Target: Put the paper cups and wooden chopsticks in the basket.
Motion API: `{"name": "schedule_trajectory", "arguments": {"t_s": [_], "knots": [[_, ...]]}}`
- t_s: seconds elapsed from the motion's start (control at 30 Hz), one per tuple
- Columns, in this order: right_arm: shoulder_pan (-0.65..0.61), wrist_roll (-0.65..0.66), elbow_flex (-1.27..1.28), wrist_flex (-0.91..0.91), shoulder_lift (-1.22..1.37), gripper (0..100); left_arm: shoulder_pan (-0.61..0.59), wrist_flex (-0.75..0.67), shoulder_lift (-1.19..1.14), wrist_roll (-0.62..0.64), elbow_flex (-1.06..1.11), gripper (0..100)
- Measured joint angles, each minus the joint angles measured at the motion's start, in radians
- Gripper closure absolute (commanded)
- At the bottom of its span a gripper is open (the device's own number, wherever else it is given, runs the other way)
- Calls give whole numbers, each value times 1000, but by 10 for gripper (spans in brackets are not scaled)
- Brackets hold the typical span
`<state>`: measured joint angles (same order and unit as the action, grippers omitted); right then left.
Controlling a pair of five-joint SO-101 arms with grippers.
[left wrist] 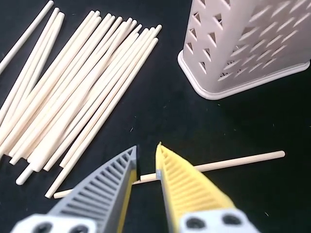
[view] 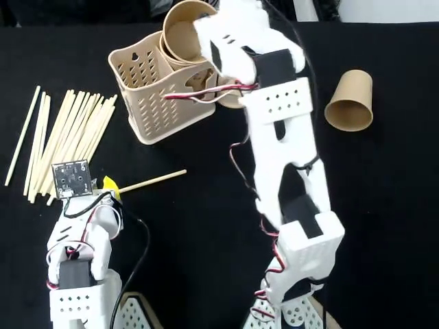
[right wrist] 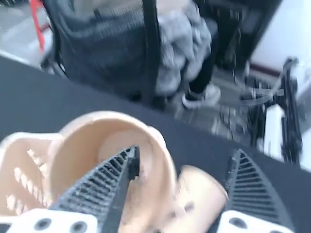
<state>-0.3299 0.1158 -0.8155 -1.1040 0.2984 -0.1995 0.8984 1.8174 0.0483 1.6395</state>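
Observation:
A beige slotted basket (view: 154, 96) stands at the back left with paper cups (view: 182, 34) nested in it. My right gripper (view: 214, 51) is over them, open. In the right wrist view one finger (right wrist: 116, 174) is above the top cup (right wrist: 97, 150), and a second cup (right wrist: 199, 194) lies between the jaws. Another paper cup (view: 350, 101) lies on its side at the right. Several wooden chopsticks (view: 65, 137) lie in a pile at the left. A single chopstick (left wrist: 233, 161) lies apart, passing under my left gripper (left wrist: 146, 151), whose fingers stand a narrow gap apart and hold nothing.
The table (view: 199, 226) is covered in black cloth. The right arm's white links (view: 288, 157) stretch from the front edge up across the middle. The basket's wall (left wrist: 243, 48) is close beyond the left gripper.

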Motion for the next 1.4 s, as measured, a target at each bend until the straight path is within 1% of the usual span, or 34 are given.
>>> {"name": "schedule_trajectory", "arguments": {"t_s": [0.27,0.43,0.53,0.7,0.73,0.77,0.83,0.9,0.97,1.1,1.23,1.3,1.4], "knots": [[-80,-2,-51,222,100,787,0,-6,0,0,0,923],[-92,-2,-110,244,184,789,0,-6,0,0,0,923],[-92,-2,-181,176,196,790,0,-6,0,0,0,923],[-94,0,-399,-11,195,798,0,-6,0,0,0,923],[-94,0,-445,-49,195,821,0,-6,0,0,0,923],[-94,0,-486,-87,195,867,0,-6,0,0,0,923],[-94,0,-563,-158,195,995,0,-6,0,0,0,923],[-94,0,-614,-222,193,956,0,-6,0,0,0,923],[-94,0,-638,-288,193,990,0,-6,0,0,0,923],[-94,2,-632,-400,193,987,0,-6,0,0,0,923],[-94,2,-520,-407,193,987,0,-6,0,0,0,923],[-94,2,-436,-353,193,987,0,-6,0,0,0,923],[-94,2,-310,-210,193,987,0,-6,0,0,0,923]]}}
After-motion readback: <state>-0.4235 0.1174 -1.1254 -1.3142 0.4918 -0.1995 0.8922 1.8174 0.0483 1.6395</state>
